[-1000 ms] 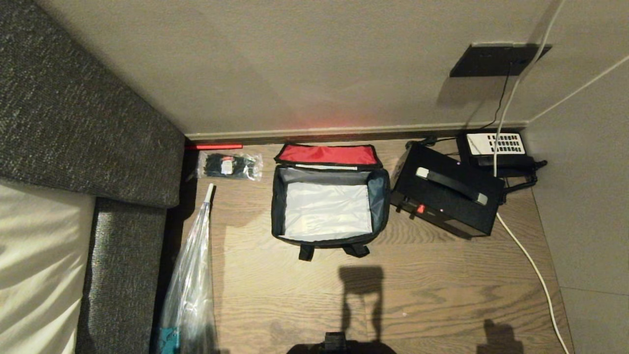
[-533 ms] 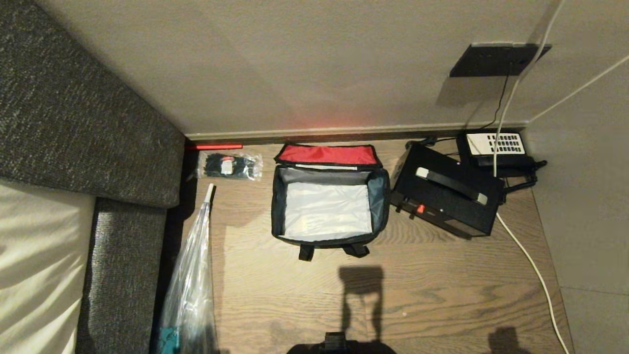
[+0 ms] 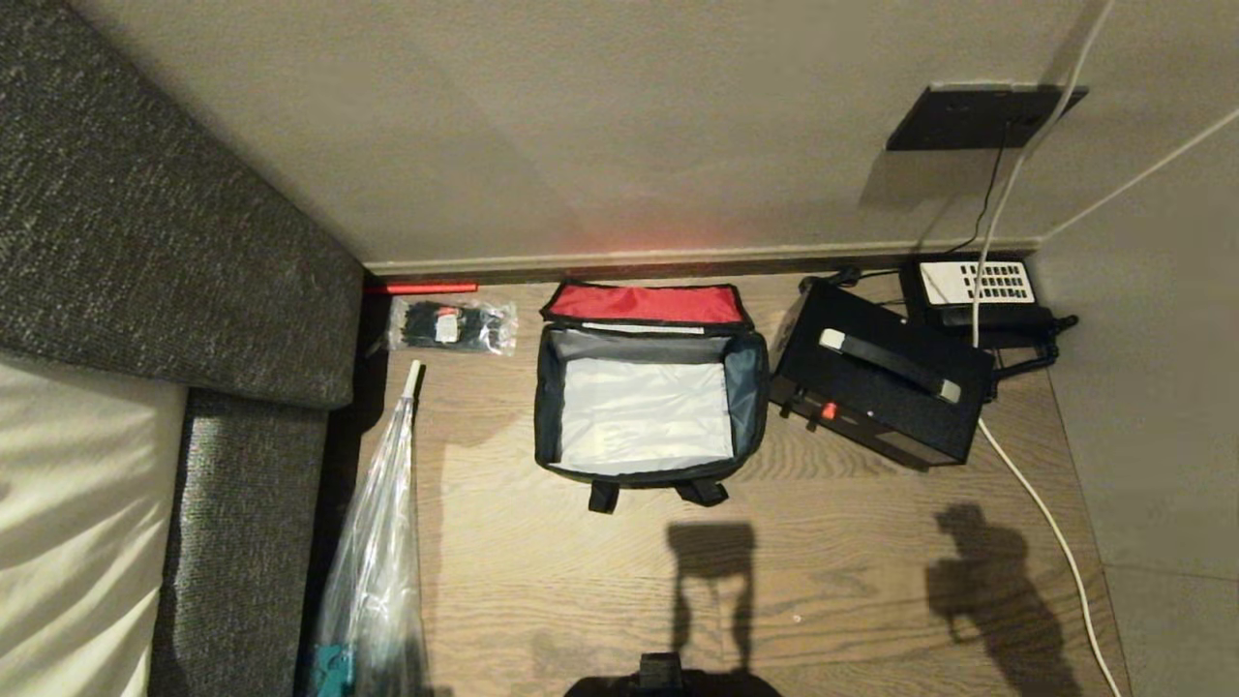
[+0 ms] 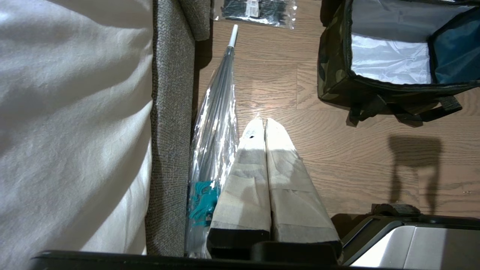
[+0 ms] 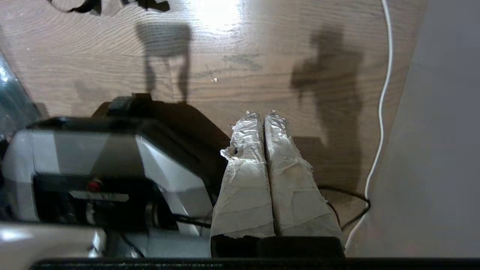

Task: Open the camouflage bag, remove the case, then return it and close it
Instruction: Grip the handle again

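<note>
Camouflage bag (image 3: 647, 402) lies open beside the case (image 3: 879, 385); both tools (image 4: 264, 123) (image 5: 264, 117), seemingly empty, are closed.

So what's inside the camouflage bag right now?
The camouflage bag stands open, showing only silvery lining. The case sits outside, beside it. The interior's near edge is hidden behind the front wall.

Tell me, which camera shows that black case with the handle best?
The head view: the case is seen whole, lying on the floor beside the open camouflage bag, handle and red mark visible. The left wrist view shows only the bag, not the case; the right wrist view shows bare floor and a cable.
</note>
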